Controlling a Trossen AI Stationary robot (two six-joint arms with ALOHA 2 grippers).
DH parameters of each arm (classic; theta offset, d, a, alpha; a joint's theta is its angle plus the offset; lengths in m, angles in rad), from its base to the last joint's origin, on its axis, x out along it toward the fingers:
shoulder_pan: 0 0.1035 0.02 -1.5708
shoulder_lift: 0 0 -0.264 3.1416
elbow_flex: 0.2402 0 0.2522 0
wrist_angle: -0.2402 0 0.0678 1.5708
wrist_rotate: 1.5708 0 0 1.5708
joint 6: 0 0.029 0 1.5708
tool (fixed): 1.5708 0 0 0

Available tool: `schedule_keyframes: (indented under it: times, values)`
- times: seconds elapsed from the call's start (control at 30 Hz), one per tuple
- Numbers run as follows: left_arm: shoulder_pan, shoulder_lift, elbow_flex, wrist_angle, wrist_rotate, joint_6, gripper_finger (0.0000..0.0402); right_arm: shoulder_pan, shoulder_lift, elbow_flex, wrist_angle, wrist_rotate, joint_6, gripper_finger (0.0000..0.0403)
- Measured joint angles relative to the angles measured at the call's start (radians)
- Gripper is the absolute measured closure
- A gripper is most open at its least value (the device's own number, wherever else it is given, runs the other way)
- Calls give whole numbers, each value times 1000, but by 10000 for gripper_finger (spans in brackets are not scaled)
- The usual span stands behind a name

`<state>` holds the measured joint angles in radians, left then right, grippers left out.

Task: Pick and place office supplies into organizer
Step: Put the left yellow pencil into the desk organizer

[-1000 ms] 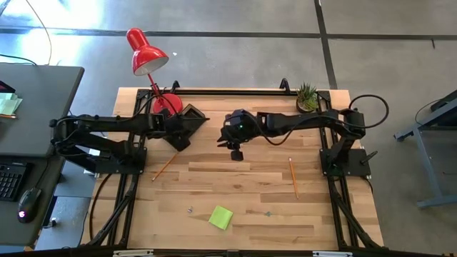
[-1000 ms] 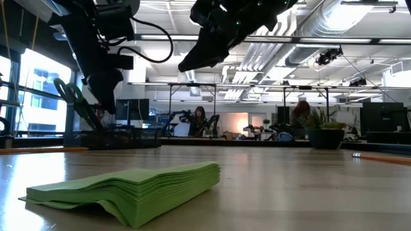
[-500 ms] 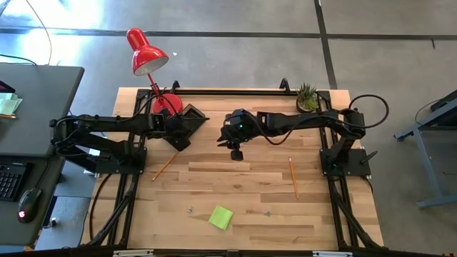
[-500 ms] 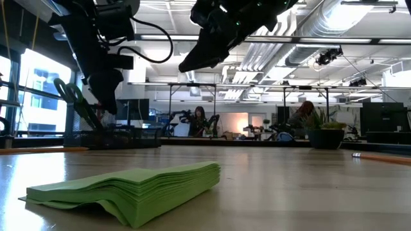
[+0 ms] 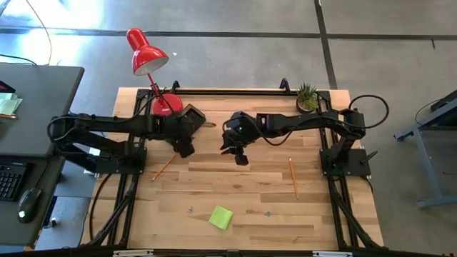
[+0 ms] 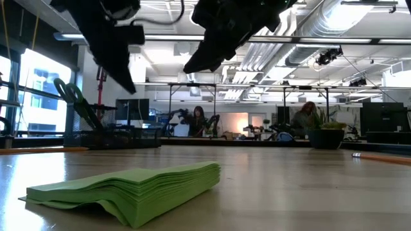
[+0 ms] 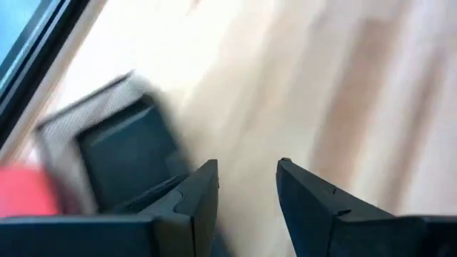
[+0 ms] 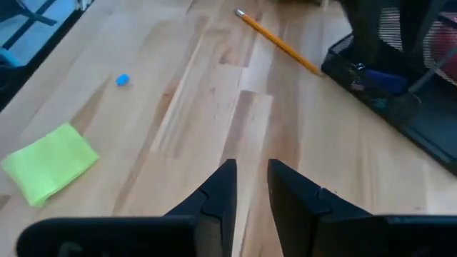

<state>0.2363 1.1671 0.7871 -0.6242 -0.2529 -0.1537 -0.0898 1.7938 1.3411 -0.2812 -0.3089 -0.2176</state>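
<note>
My left hand (image 5: 187, 150) by organizer (image 5: 191, 114), fingers apart, empty. Right hand (image 5: 241, 158) mid-table, fingers narrowly apart, empty. Sticky-note pad (image 5: 221, 217) near front edge: light, soft stack, best pinched across edges. Pencil (image 5: 292, 177) thin, stiff, likely rolls; grip mid-shaft.

**Supplies scattered, organizer at far left**

The black mesh organizer (image 8: 400, 86) is sitting far left, green-handled scissors (image 6: 72, 96) standing in it. A lime-green sticky-note pad (image 5: 221, 217) is lying flat near the front; orange pencils (image 5: 164, 167) (image 5: 293, 177) are lying left and right.
</note>
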Motion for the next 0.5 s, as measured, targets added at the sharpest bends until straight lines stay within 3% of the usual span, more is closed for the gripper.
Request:
schedule_keyframes:
  times: [0.23, 0.4, 0.5]
  values:
    - [-206, 0, 40, 9, 58, 36, 273, 75, 37, 0, -73, -24, 5, 329]
    - [-293, 0, 40, -195, -75, -265, 273, 130, 39, 0, -168, 119, 81, 329]
    - [-324, 0, 40, -370, -64, -420, 273, 157, 40, 0, -190, 144, 74, 329]
